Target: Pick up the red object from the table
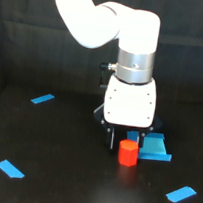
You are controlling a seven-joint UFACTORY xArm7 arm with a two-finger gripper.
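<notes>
Red block (127, 153) upright on table (56, 185), directly under gripper (124, 141), flat blue tape beside it. Jaw opening: wide open. Probably light, rigid, smooth; best gripped across flat facets, mid-height.

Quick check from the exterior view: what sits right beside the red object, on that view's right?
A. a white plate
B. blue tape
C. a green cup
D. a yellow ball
B: the blue tape lies just to the exterior view's right of the red object, below the gripper.
</notes>
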